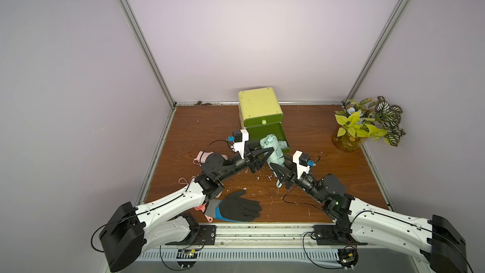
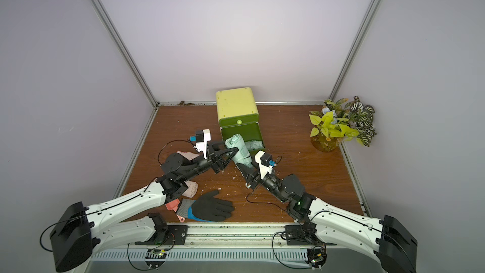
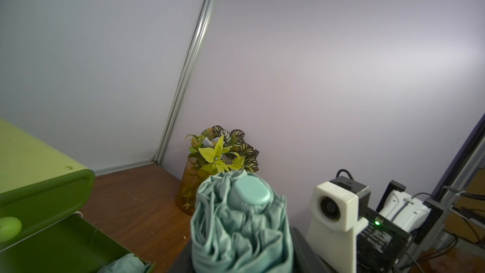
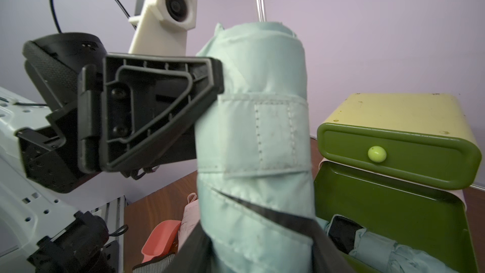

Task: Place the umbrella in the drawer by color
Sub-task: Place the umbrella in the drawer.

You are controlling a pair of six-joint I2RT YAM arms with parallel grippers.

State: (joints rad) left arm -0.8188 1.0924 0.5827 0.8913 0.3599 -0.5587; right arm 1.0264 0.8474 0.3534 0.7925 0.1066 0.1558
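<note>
- The mint umbrella (image 1: 273, 151) is held tilted just past the table's (image 1: 328, 179) centre, with its cap end raised over the near rim of the open lower drawer (image 1: 284, 132), which is set toward 12 o'clock.
- The left gripper (image 1: 269, 153) is placed at the umbrella's 9 o'clock side, its fingers closing on the upper half.
- The right gripper (image 1: 278, 163), at 5 o'clock, is clamped on the lower half.
- A second mint umbrella (image 1: 282, 144) is seen inside the drawer.
- A black glove (image 1: 240, 206) is laid at 7 o'clock, and a potted plant (image 1: 367, 124) at 2 o'clock.
</note>
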